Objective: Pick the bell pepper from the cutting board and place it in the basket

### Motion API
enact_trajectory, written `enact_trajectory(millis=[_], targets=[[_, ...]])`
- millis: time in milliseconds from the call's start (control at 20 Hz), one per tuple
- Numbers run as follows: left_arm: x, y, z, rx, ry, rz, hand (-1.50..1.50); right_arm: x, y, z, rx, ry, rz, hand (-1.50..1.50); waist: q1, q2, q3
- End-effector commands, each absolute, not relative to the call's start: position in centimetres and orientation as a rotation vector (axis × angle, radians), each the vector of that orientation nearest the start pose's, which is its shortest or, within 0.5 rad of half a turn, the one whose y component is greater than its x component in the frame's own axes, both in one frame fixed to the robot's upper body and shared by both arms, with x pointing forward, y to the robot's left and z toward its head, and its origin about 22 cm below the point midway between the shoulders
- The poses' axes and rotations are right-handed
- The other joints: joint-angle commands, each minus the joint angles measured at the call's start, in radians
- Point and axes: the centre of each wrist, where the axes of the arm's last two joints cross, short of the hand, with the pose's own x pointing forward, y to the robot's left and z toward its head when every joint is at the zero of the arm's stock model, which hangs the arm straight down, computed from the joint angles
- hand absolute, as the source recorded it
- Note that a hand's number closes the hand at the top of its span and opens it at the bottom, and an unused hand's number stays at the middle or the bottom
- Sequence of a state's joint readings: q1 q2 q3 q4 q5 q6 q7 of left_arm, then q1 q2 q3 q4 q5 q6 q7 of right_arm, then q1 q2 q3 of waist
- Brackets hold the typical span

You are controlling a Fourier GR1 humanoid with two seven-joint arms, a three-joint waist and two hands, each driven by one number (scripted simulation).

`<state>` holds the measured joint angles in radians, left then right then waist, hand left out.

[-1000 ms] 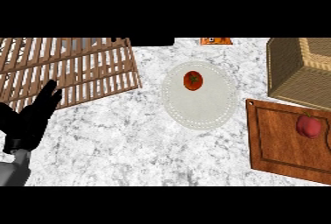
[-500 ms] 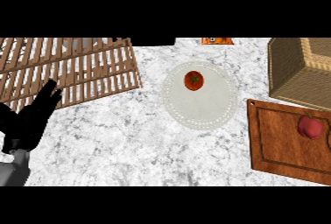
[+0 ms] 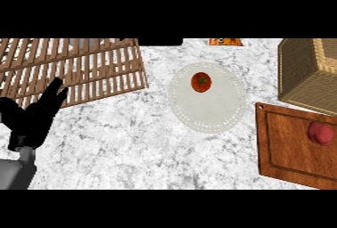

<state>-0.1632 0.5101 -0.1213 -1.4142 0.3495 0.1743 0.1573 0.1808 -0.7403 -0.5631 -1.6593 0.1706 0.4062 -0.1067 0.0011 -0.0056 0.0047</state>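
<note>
Nothing much has shifted since earlier: the left hand [image 3: 34, 116] rests open, fingers up, far left of the cutting board [image 3: 289, 147]. No right hand shows. A red bell pepper [image 3: 321, 132] lies on the board, just below the wicker basket [image 3: 308, 71]; reach from the right, curl around it

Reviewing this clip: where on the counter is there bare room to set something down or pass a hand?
Bare marble lies below the plate, between the left robot hand and the cutting board. A narrower strip runs between the wooden rack and the plate. The right side is crowded: basket, then the board with the bell pepper.
</note>
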Motion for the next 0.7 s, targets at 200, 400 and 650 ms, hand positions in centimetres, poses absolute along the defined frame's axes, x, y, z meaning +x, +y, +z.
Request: enact_trajectory(millis=[200, 400, 650], targets=[[29.8, 31.7, 3.7, 0.193, -1.381, -0.063, 0.00, 20.8, -46.0, 10.0, -0.800, -1.524, 0.562, -1.50, -0.002, 0.008, -0.005], [27.3, 31.2, 3.0, 0.205, -1.385, -0.068, 0.00, 21.9, -46.7, 7.0, -0.785, -1.480, 0.579, -1.50, 0.006, 0.006, -0.004], [28.3, 31.9, 3.9, 0.179, -1.388, -0.070, 0.00, 24.1, -46.9, 5.1, -0.791, -1.362, 0.630, -1.50, 0.009, 0.008, -0.004]])
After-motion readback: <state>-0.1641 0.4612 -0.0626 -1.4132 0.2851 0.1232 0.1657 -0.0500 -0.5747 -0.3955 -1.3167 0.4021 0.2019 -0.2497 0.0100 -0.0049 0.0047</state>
